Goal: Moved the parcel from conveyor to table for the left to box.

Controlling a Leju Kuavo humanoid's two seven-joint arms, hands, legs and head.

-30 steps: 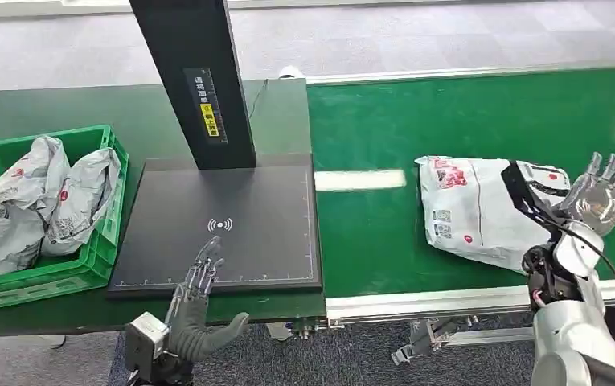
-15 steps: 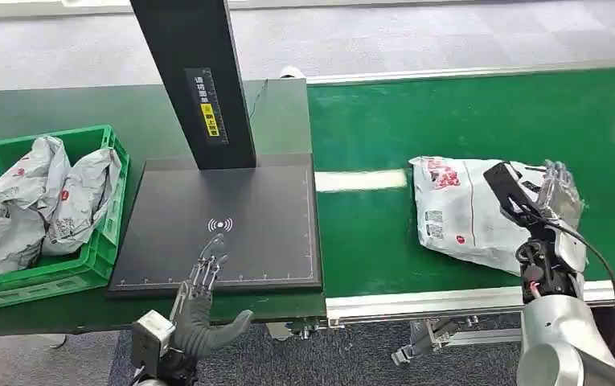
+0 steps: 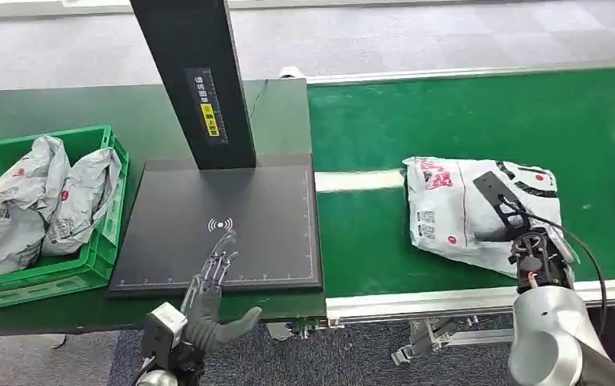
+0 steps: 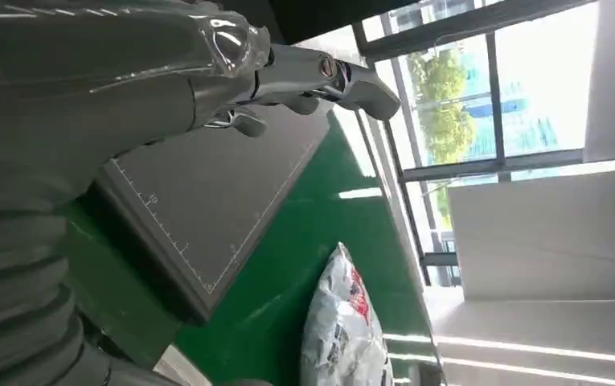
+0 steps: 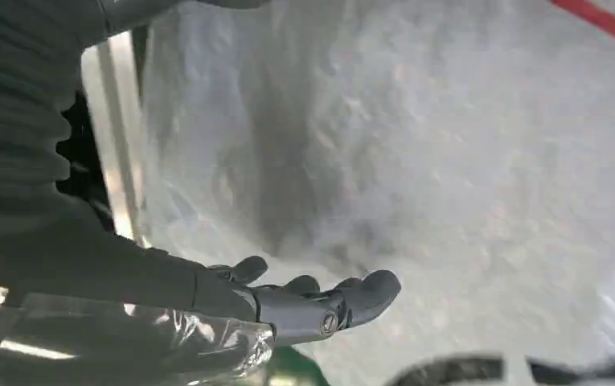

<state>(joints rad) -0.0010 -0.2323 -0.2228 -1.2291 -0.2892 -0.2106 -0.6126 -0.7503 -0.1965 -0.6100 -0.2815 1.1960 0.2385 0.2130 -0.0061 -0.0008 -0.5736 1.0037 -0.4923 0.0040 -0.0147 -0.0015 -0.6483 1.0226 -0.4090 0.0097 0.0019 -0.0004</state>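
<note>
A white-grey plastic parcel (image 3: 465, 211) with red print lies on the green conveyor belt (image 3: 465, 121). My right hand (image 3: 534, 241) hangs low over the parcel's near right corner, largely hidden behind its own wrist. In the right wrist view this hand (image 5: 288, 301) has its fingers stretched out close along the crinkled parcel (image 5: 448, 161) and holds nothing; I cannot tell if they touch. My left hand (image 3: 211, 280) is open, fingers extended over the front edge of the black scanner pad (image 3: 231, 201). In the left wrist view, that hand (image 4: 288, 72) is above the pad (image 4: 207, 185), with the parcel (image 4: 344, 330) beyond.
A green crate (image 3: 95, 265) at the far left of the dark table holds two similar grey parcels (image 3: 38, 201). A black post (image 3: 195, 80) rises behind the pad. The conveyor's silver front rail (image 3: 416, 301) runs under my right wrist.
My right hand has dropped from a raised, spread pose beside the parcel to low over its near right corner. The parcel has shifted slightly left. My left hand has edged a little forward.
</note>
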